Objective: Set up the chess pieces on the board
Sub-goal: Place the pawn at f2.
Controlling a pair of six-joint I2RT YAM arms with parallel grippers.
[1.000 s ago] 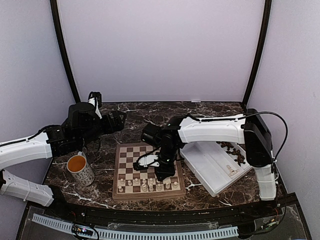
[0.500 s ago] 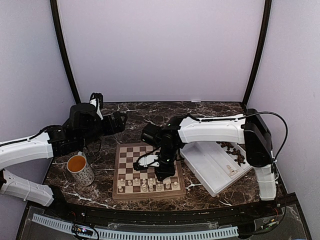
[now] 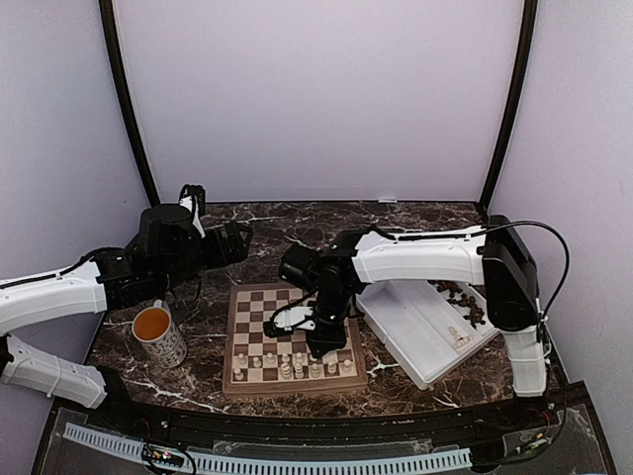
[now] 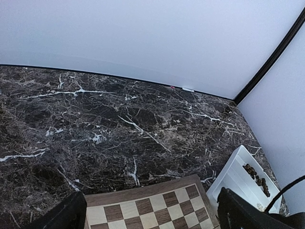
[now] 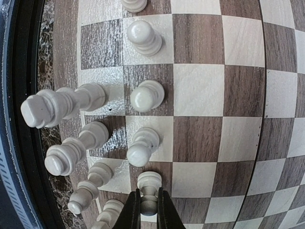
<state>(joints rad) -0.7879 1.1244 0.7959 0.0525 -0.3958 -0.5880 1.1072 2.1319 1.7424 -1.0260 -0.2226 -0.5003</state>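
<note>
The board (image 3: pixel 259 302) lies in the middle of the table, with cream chess pieces (image 3: pixel 287 368) standing in its two near rows. My right gripper (image 3: pixel 324 341) points down over that row's right part. In the right wrist view it (image 5: pixel 148 191) is shut on an upright cream pawn (image 5: pixel 149 181) that stands on a dark square, next to other cream pawns (image 5: pixel 147 95) and taller pieces (image 5: pixel 62 105). My left gripper (image 3: pixel 237 240) hangs open over the table behind the board's far left corner, holding nothing. Its wrist view shows the board's empty far edge (image 4: pixel 143 210).
A white compartmented tray (image 3: pixel 425 332) lies right of the board, with dark pieces (image 3: pixel 465 302) in its far end, also in the left wrist view (image 4: pixel 257 176). A patterned mug (image 3: pixel 160 334) of orange liquid stands left of the board, under the left arm.
The left gripper has barely moved. The right gripper stays shut on the pawn in the same spot.
</note>
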